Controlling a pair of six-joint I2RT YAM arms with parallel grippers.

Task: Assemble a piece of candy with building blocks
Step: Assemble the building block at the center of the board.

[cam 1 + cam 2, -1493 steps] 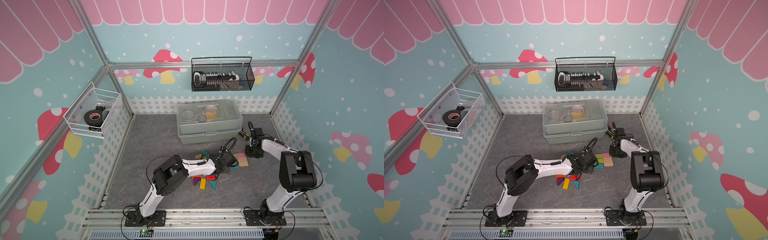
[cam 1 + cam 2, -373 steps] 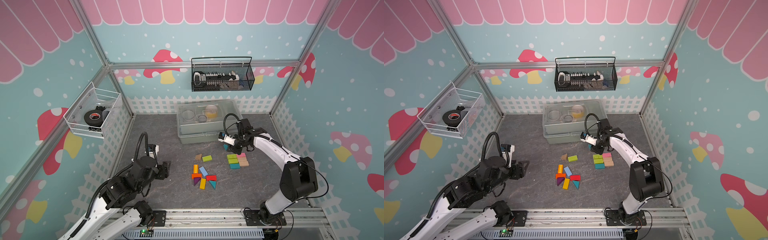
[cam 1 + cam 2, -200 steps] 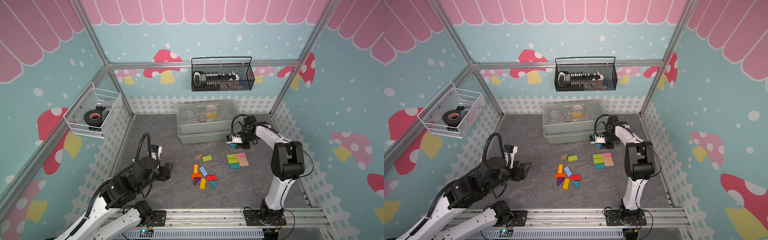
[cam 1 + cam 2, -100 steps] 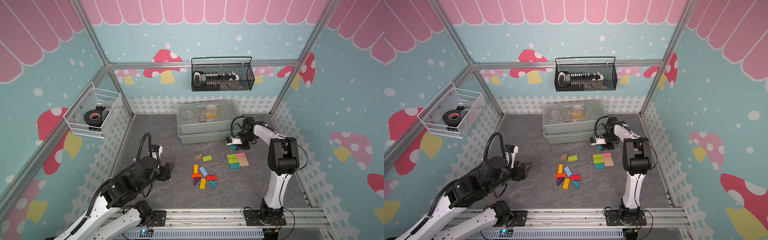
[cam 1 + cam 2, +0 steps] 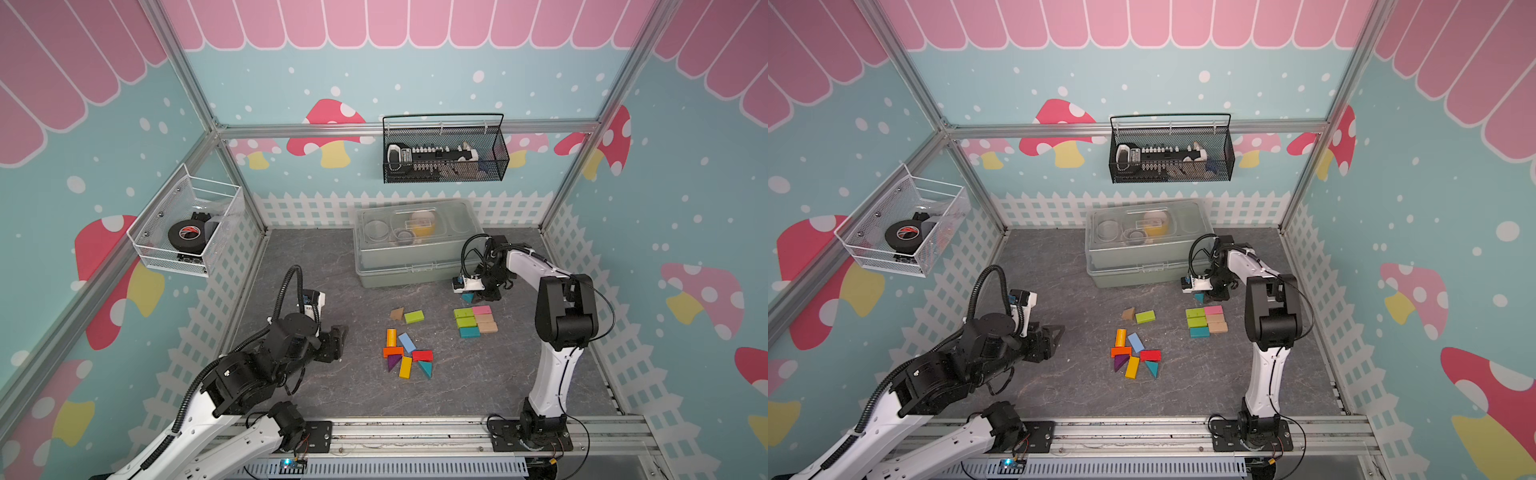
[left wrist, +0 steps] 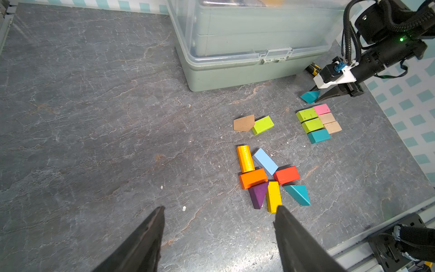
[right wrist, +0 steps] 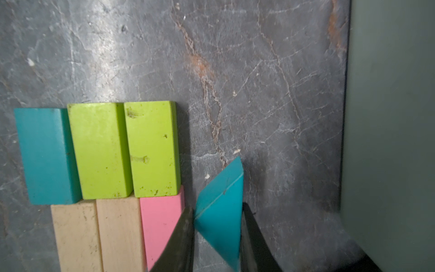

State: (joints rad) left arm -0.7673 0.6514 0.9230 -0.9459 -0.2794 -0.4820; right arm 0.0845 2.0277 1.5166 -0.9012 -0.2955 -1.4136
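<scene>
Right gripper point(image 7: 216, 212) is clamped on a teal triangular prism point(image 7: 221, 200), one finger on each side. I've got it low over the counter point(image 5: 478, 386), just in front of the grey-green storage box point(image 5: 415, 266). From the wrist camera I can't tell whether the prism touches the surface. It's just beside the pink block point(image 7: 162, 212) with a thin gap between them, and its tip points away from the gripper.

That pink block belongs to the packed rectangle. Two green blocks point(image 7: 101, 150) lie side by side with a teal bar point(image 7: 44, 155) against them. Two tan blocks point(image 7: 117, 235) butt against the green ends, next to the pink. All six are touching, flat on the counter.

Left gripper point(image 6: 220, 208) hangs with its fingers spread wide and nothing between them, well apart from the rectangle, over the left side of the counter. Near its fingertips in its wrist view lies the loose cluster point(image 6: 268, 179). I see an orange bar, a yellow-orange bar with printed lettering, and light blue, red and yellow bars. There's also a purple prism and a second teal prism, and several of these touch. Between the cluster and the box, a tan piece point(image 6: 243, 123) and a lone green bar point(image 6: 263, 124) lie corner to corner.
</scene>
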